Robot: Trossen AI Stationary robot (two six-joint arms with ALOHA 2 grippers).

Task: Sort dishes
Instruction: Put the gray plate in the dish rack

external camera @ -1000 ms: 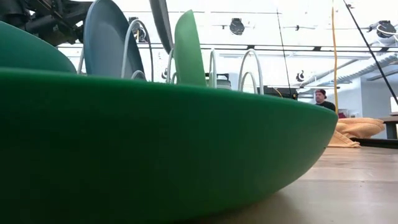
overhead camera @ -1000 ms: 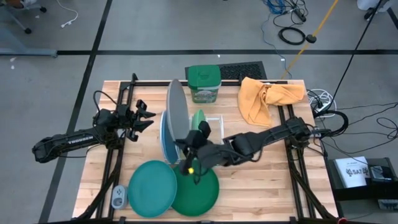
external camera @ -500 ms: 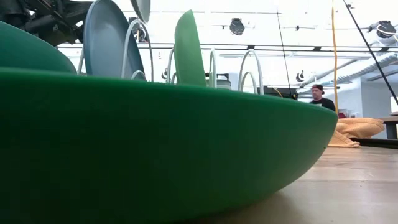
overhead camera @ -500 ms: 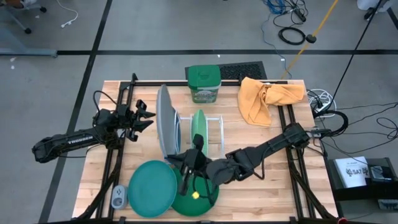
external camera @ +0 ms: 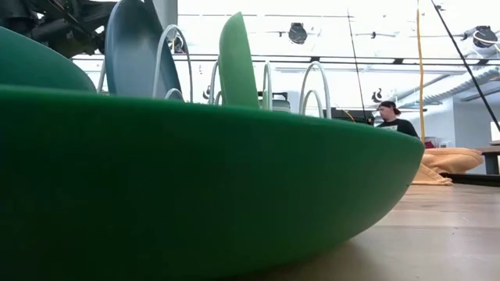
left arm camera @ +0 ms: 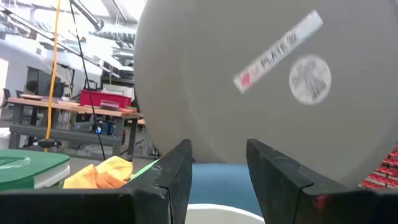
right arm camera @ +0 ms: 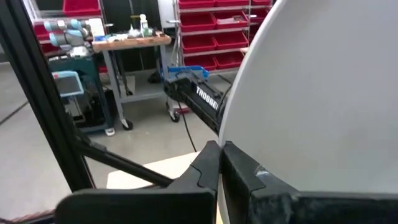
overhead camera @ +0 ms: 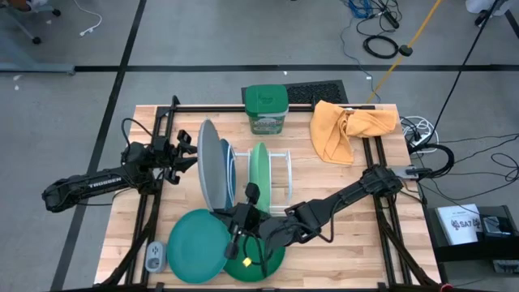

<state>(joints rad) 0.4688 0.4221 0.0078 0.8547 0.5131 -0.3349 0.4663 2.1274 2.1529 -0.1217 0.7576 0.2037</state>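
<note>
Right tool (overhead camera: 236, 231) grips upright grey plate (overhead camera: 209, 166) at rack (overhead camera: 278, 174).

The right arm reaches in from the table's right edge, stretched low and long across toward the centre, its wrist near the front-middle. The right gripper (overhead camera: 233, 212) is pinched tight on the edge of the grey plate (overhead camera: 209, 175), fingers (right arm camera: 239, 171) closed to a sliver. The left arm lies along the left side, elbow out, and the left gripper (overhead camera: 188, 151) waits with its fingers (left arm camera: 273, 171) spread apart, holding nothing.
</note>
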